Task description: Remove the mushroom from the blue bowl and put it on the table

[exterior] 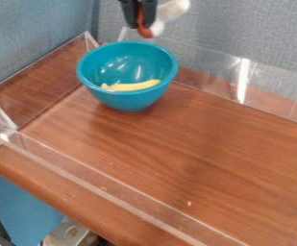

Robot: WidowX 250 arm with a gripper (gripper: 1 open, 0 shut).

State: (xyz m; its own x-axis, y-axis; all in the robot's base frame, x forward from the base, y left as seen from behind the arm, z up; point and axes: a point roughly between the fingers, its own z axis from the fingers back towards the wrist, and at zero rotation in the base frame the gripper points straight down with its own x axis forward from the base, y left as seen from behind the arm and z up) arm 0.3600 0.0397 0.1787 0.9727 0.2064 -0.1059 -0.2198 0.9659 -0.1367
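The blue bowl (126, 75) stands at the back left of the wooden table (177, 154). At the top edge of the view, above the bowl's far rim, my gripper (143, 23) points down and is shut on the mushroom (173, 10). The mushroom's cream-white stem sticks out to the right of the fingers. A bit of its reddish cap shows below them. The upper part of the gripper is cut off by the frame.
A yellow banana-like piece (129, 86) lies inside the bowl. Low clear acrylic walls (240, 79) edge the tabletop on all sides. A blue-grey backdrop stands behind the table.
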